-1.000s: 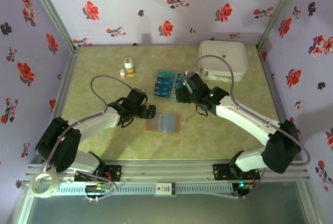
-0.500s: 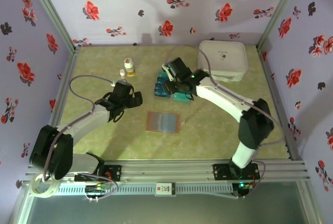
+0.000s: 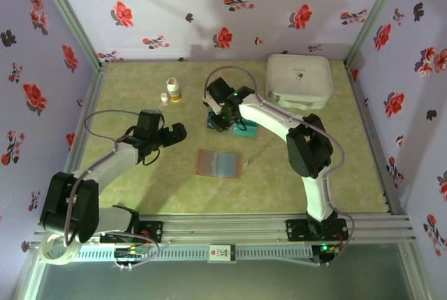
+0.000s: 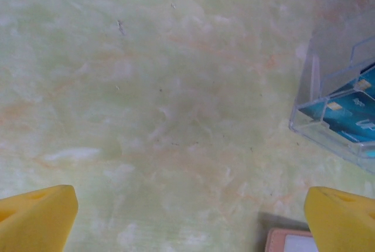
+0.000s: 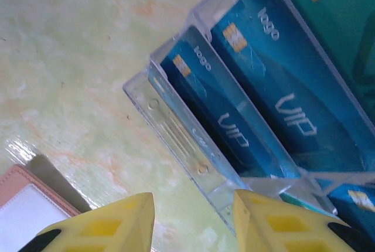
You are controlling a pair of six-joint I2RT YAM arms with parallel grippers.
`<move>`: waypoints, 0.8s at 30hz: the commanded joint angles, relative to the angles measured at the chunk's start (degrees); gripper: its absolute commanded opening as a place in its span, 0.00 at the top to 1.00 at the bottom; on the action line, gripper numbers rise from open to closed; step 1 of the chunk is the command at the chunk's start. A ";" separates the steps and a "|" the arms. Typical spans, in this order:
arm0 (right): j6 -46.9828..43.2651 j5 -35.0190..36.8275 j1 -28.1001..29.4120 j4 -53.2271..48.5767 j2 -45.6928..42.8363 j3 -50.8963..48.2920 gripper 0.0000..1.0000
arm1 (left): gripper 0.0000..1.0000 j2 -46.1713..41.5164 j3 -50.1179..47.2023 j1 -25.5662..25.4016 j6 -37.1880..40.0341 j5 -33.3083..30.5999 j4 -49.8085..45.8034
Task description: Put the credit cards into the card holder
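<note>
Blue credit cards point(image 5: 258, 88) marked "VIP" stand on edge in a clear plastic rack point(image 5: 181, 140); the rack sits mid-table, partly under my right arm. My right gripper point(image 5: 193, 217) hovers over the rack's near corner, open. The corner sits between its yellow fingertips point(image 5: 275, 220) and nothing is gripped. The brown card holder point(image 3: 220, 164) lies open and flat nearer the arms, its corner point(image 5: 23, 202) at lower left in the right wrist view. My left gripper point(image 3: 171, 132) stands open over bare table, left of the card holder; its fingers point(image 4: 35, 217) are wide apart.
A large white rounded case point(image 3: 299, 80) sits at the back right. Two small bottles point(image 3: 172, 91) stand at the back left of centre. A tape roll point(image 3: 56, 248) rests on the near rail at left. Flowered walls enclose the table point(image 3: 140, 188).
My right arm has swung left and farther out over the card rack, and its jaws have narrowed. My left arm has pulled back to the left, away from the card holder, still open.
</note>
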 commanded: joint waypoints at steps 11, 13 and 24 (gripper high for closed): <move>-2.91 2.52 0.01 -1.60 4.86 4.78 0.61 | 0.00 -3.37 -1.22 1.21 -0.61 2.55 0.41; -3.15 2.69 0.02 -1.90 5.31 5.12 0.61 | 0.00 -3.04 -1.11 1.16 -0.59 2.58 0.36; -3.69 2.44 0.38 -2.36 6.80 5.28 0.64 | 0.00 -2.58 -1.12 1.31 -0.72 2.65 0.40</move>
